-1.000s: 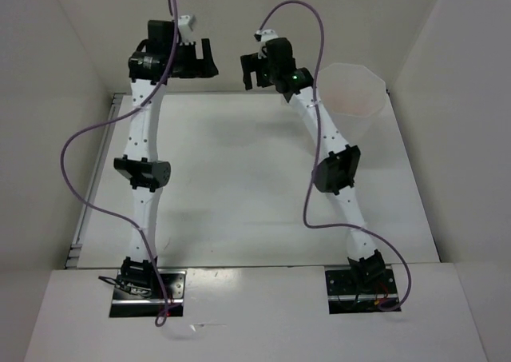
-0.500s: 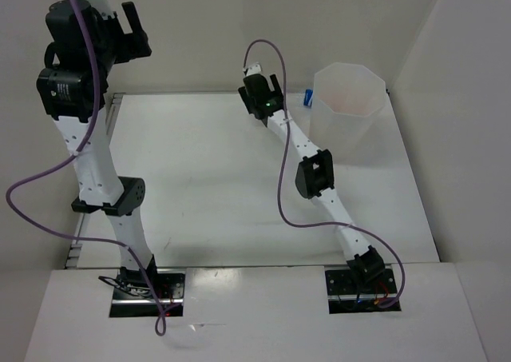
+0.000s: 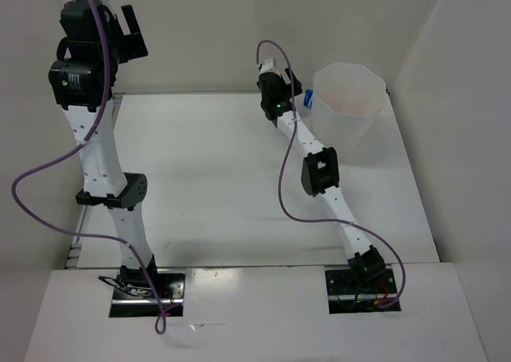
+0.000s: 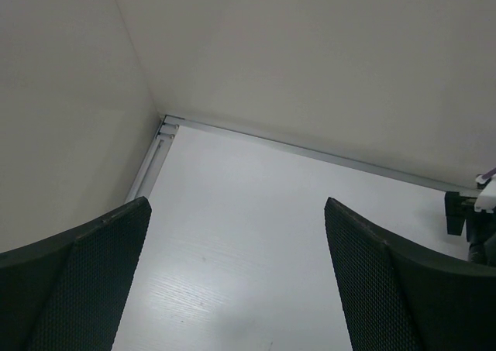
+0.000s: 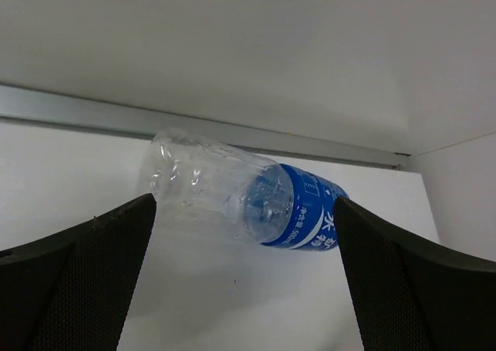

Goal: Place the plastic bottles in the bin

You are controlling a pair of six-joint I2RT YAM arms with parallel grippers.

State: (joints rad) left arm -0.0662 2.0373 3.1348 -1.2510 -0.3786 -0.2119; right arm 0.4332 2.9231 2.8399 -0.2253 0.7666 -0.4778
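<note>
— So, where is the bottle (image 5: 240,200) found?
— On its side at the back wall (image 5: 232,41), beside the bin (image 3: 350,110), framed by the spread right gripper (image 5: 242,208). The left gripper (image 4: 236,205) is held spread too.

The bottle (image 5: 232,188) is clear, crinkled, glossy plastic with a smooth blue label (image 5: 306,215); the bin (image 3: 349,114), at 1 o'clock on the table (image 4: 248,235), is matt translucent white plastic. The table is satin white with faint grain, edged by a metal rail (image 5: 70,109); the right gripper (image 5: 244,204) has black, dimpled, matt pads (image 5: 70,289).
</note>
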